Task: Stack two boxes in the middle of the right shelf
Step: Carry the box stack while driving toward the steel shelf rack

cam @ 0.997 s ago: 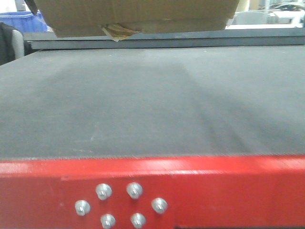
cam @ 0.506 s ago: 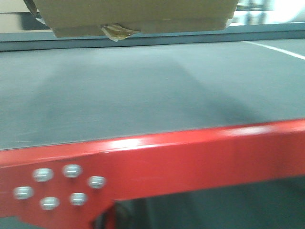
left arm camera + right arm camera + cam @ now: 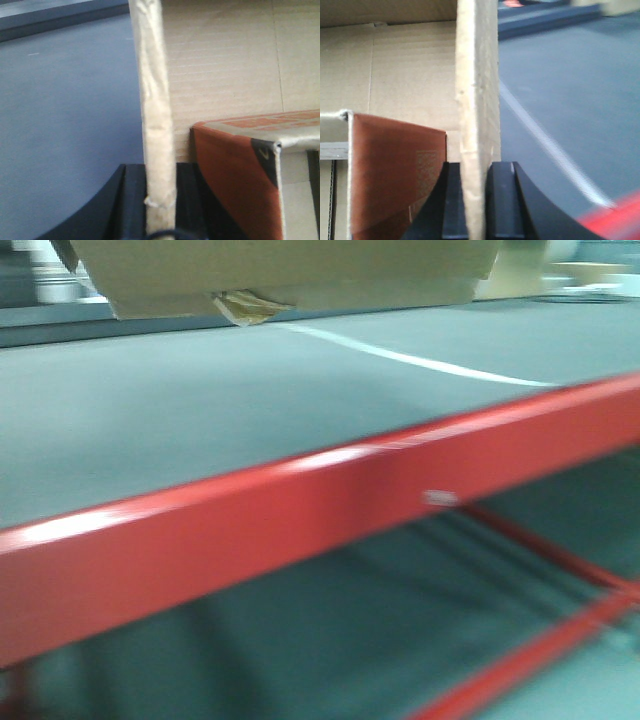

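A brown cardboard box (image 3: 290,275) hangs at the top of the front view, held above the grey shelf board (image 3: 200,410). My left gripper (image 3: 160,200) is shut on the box's left wall (image 3: 155,100). My right gripper (image 3: 477,200) is shut on the box's right wall (image 3: 477,90). Inside the box lies a red-orange carton, seen in the left wrist view (image 3: 235,175) and in the right wrist view (image 3: 395,175). A second box is partly in view behind the held one.
The shelf's red front beam (image 3: 300,510) runs slanted across the front view. A white line (image 3: 420,362) crosses the grey board. Lower red rails (image 3: 540,640) show beneath. The back edge of the board is a dark strip (image 3: 100,332).
The view has swung: the red beam now runs slanted and higher on the right, its bolts have left the frame, and lower rails have appeared. The box stays held at the top.
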Controlling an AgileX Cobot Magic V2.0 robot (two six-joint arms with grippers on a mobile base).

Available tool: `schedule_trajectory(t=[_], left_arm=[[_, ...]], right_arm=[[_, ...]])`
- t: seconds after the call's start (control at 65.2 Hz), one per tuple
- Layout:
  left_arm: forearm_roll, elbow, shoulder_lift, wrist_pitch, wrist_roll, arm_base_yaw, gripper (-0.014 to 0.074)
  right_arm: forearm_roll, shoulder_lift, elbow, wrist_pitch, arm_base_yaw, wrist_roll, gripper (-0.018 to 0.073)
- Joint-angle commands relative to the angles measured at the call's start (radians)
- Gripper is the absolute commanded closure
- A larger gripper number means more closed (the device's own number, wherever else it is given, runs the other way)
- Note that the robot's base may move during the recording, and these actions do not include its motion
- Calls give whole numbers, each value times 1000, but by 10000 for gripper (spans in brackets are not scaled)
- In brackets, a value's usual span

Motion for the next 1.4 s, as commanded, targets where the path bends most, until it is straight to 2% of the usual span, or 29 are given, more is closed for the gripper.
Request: schedule_trajectory(t=[0.0, 1.38], left_arm=[[-5, -12, -9, -52, 1, -4, 707], [-5, -12, -9, -52, 1, -4, 707]], right_arm=[[-8, -17, -13, -88, 1, 3, 711], [-8, -17, -13, -88, 1, 3, 711]])
